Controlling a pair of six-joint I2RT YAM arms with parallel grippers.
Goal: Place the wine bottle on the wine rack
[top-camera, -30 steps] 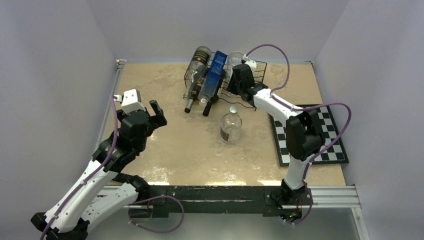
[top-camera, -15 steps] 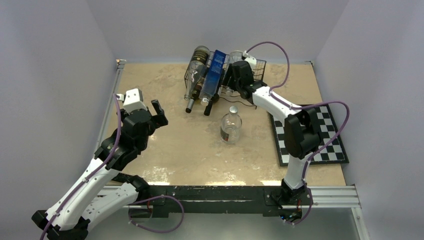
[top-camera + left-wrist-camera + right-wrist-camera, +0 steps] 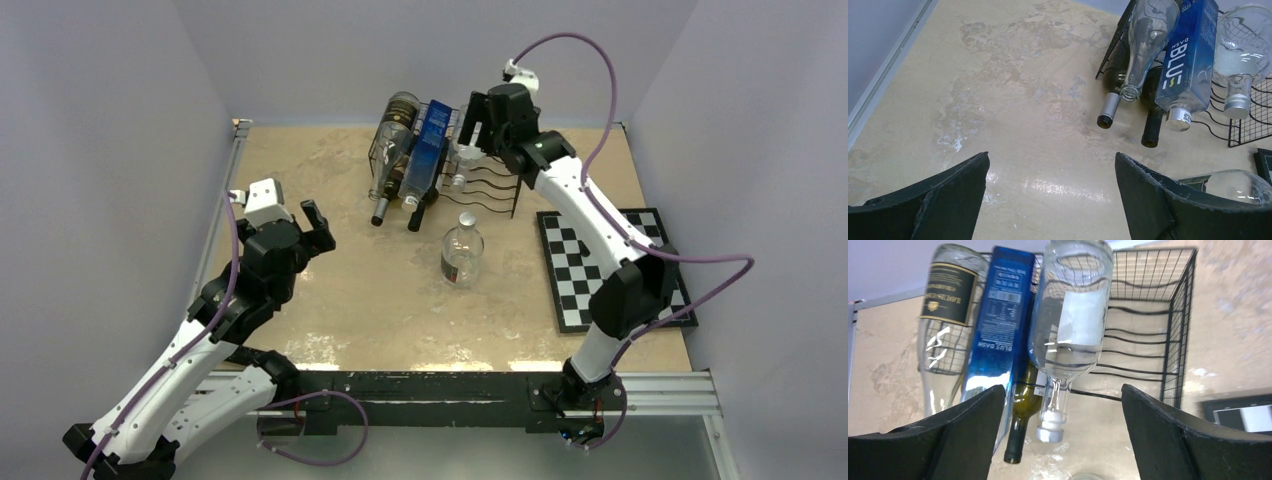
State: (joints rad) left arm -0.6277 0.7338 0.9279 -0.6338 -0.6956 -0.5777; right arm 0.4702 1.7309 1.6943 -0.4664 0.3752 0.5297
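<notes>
The black wire wine rack (image 3: 497, 186) stands at the back of the table. A clear wine bottle (image 3: 1073, 315) with a white label and silver cap lies in it, neck down toward the front. My right gripper (image 3: 480, 120) hovers open just above and behind this bottle, touching nothing; the wrist view shows both fingers of the right gripper (image 3: 1062, 390) apart on either side of the neck. Another clear bottle (image 3: 462, 252) stands upright on the table in front of the rack. My left gripper (image 3: 315, 225) is open and empty at the left, high over bare table.
Left of the clear bottle, the rack also holds a blue bottle (image 3: 430, 148), a clear bottle with a dark label (image 3: 396, 140) and a dark green bottle (image 3: 416, 212) beneath. A chessboard (image 3: 612, 270) lies at the right. The rack's right cradles (image 3: 1148, 330) hold nothing.
My right gripper has opened, let go of the clear bottle and risen up and back from the rack. The bottle stays lying in the rack. The left arm has barely moved.
</notes>
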